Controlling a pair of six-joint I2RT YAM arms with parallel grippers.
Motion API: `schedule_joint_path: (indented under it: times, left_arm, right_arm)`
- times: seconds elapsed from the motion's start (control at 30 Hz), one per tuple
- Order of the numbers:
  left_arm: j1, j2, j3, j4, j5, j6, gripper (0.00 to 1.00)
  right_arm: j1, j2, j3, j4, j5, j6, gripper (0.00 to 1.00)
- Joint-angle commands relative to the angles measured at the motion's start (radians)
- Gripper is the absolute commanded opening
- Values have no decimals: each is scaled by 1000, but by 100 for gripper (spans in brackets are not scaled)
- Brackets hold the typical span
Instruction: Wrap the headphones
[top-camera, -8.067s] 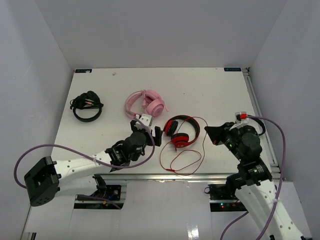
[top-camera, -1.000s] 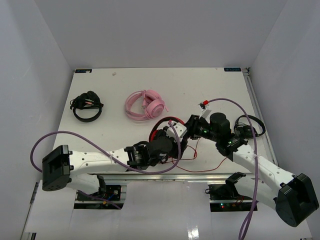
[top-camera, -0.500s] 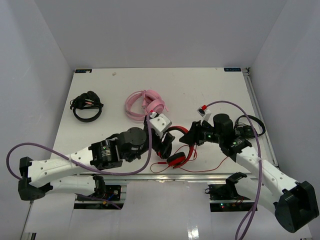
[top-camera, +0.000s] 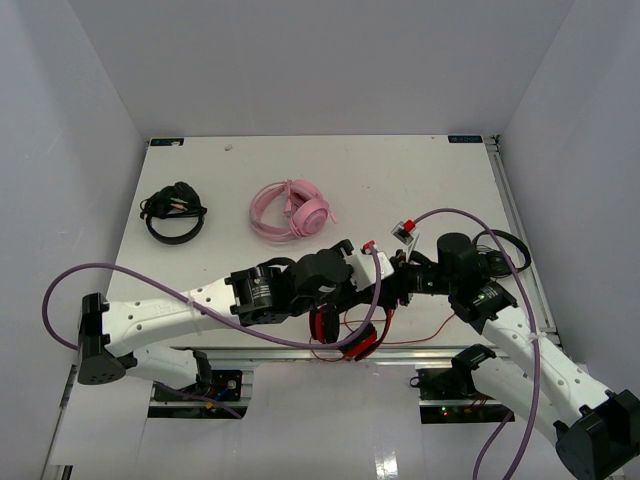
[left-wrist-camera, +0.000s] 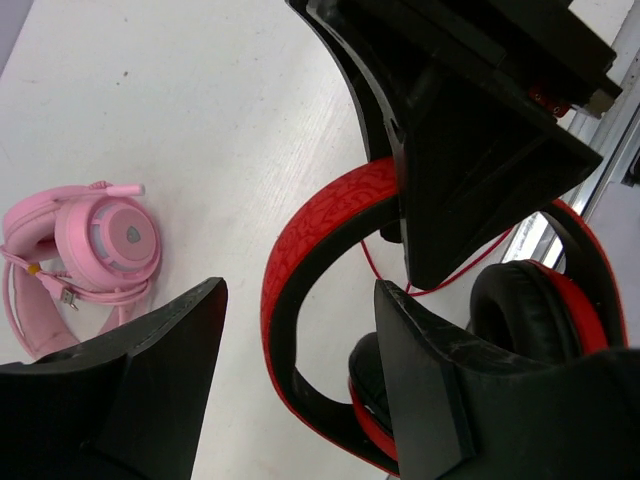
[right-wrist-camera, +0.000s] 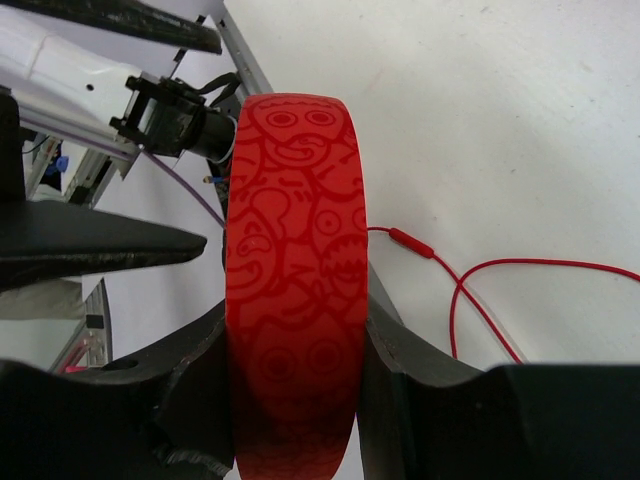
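Top external view: headphones (top-camera: 362, 342) sit at the table's (top-camera: 400, 180) 6 o'clock edge, where both arms meet over them. The ear cups hang low toward the rail.

- Right gripper (right-wrist-camera: 295, 385): clamped on the band (right-wrist-camera: 290, 200), one finger pressed to each side. The band stands on edge with its printed red face toward the camera. This looks like the anchor hold, steadying the frame so the cord has something fixed to go round.
- Left gripper (left-wrist-camera: 300, 292): spread wide. The band runs between its fingers without touching either. From here I can't tell whether it is arriving or letting go (my guess is a hand-over).
- Cable (right-wrist-camera: 412, 244): loose on the table, trailing toward 3 o'clock from the band, with no turns on the headphones. The wrapping itself looks not yet begun.
- Pink set (top-camera: 290, 212): at about 11 o'clock from the work, well apart.
- Black set (top-camera: 175, 212): farther off toward 10 o'clock. Neither set is in the way.

Risk as I judge it: the thin, slack cable lies close to the table edge. It could snag on the rail once it is pulled.
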Motion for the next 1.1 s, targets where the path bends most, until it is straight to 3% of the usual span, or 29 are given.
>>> schedule_joint_path:
  times: [0.0,0.63,0.77,0.87,0.9,0.93,1.0,1.07]
  left_arm:
    - [-1,-61,7,-21,37,66,71]
    - [-1,91,66,-32,84,197,62]
    - [-1,120,68,-20,93,197,56]
    - [0,127,62,-7,98,196,48]
    - [-1,126,60,-1,104,190,35]
    - [-1,124,56,6,109,183,23]
    - [-1,112,37,24,113,173,10]
    - [-1,90,3,55,96,149,3]
  right_arm:
    - [-4,-28,42,30,-107,14,8]
    - [12,-34,40,48,-157,33,8]
    - [11,-32,39,53,-160,39,8]
    - [13,-30,39,51,-156,39,8]
    - [13,-29,41,46,-138,35,12]
    - [12,-28,44,38,-120,30,17]
    - [11,-28,57,-7,-44,15,30]
    - [12,-36,84,-65,89,-4,47]
